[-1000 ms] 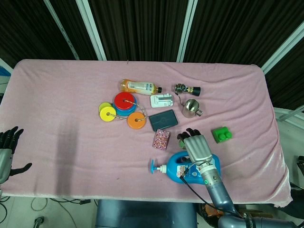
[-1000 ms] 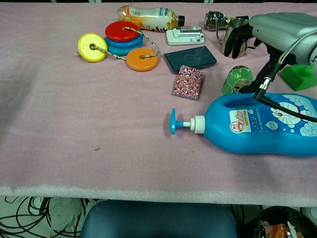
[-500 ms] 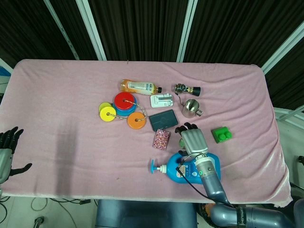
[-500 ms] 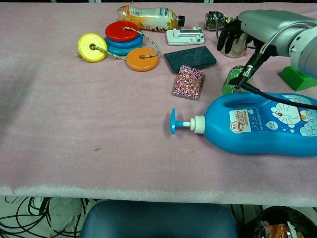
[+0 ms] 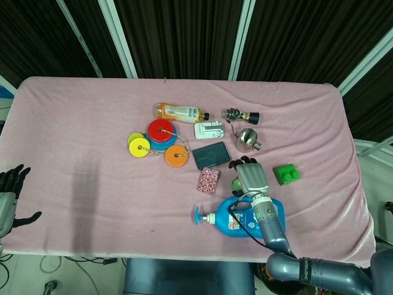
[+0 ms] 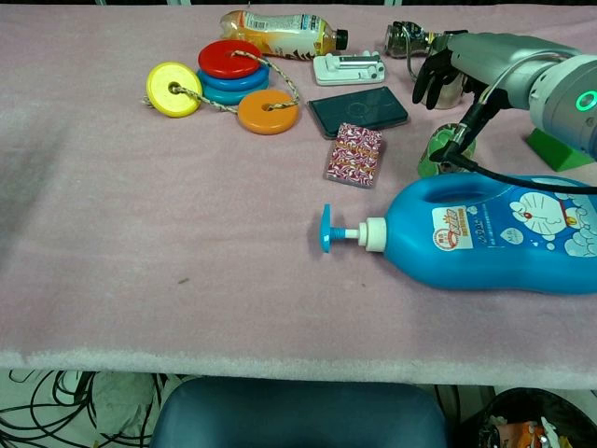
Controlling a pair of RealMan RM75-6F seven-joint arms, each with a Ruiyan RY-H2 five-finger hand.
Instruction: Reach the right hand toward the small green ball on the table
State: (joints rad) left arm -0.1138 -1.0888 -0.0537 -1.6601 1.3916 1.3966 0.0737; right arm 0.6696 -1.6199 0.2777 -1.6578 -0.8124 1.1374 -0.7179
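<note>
The small green ball (image 5: 234, 183) (image 6: 432, 152) lies on the pink cloth between a patterned box and a blue pump bottle. My right hand (image 5: 250, 175) (image 6: 455, 63) hovers just above it with its fingers spread and holds nothing. The palm covers most of the ball in the head view. In the chest view the fingertips reach as far as the metal cup (image 6: 450, 86). My left hand (image 5: 8, 192) hovers over the table's left end, fingers apart and empty.
The blue pump bottle (image 5: 241, 216) (image 6: 494, 233) lies under my right forearm. A green block (image 5: 287, 174) sits to the right and the patterned box (image 5: 209, 180) to the left. Beyond lie a dark phone (image 5: 210, 155), the cup (image 5: 247, 139), coloured discs (image 5: 161, 134) and an orange bottle (image 5: 179, 112).
My right hand has slid away from me, from over the bottle's shoulder to above the green ball, its fingertips nearing the metal cup. The left hand has not moved.
</note>
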